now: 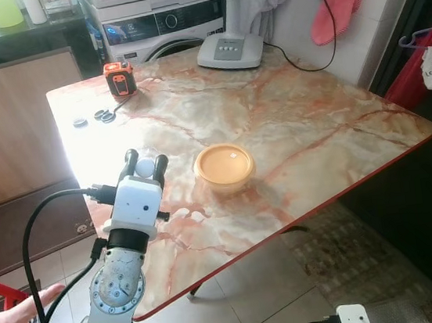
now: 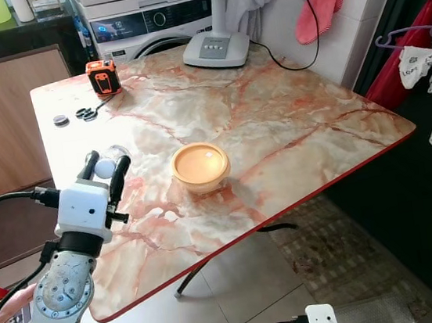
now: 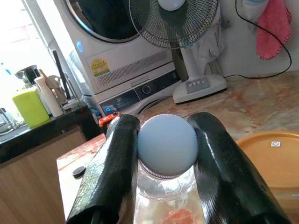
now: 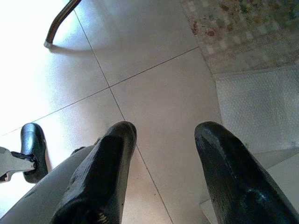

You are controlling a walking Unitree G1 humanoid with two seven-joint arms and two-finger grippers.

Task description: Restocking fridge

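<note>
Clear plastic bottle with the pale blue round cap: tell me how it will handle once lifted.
The clear plastic bottle with the pale blue round cap looks empty, so probably light. The left gripper pinches it only at the domed cap, so it could slip or swing. Thin walls may dent if squeezed.

A marble-patterned table point(image 1: 298, 120) with a red edge fills the middle of the frame. On it sit an orange lidded bowl point(image 1: 224, 166) near centre, an orange tape measure point(image 1: 119, 77) and small dark round pieces point(image 1: 94, 117) upper left, a fan base point(image 1: 231, 50) at top.
</note>
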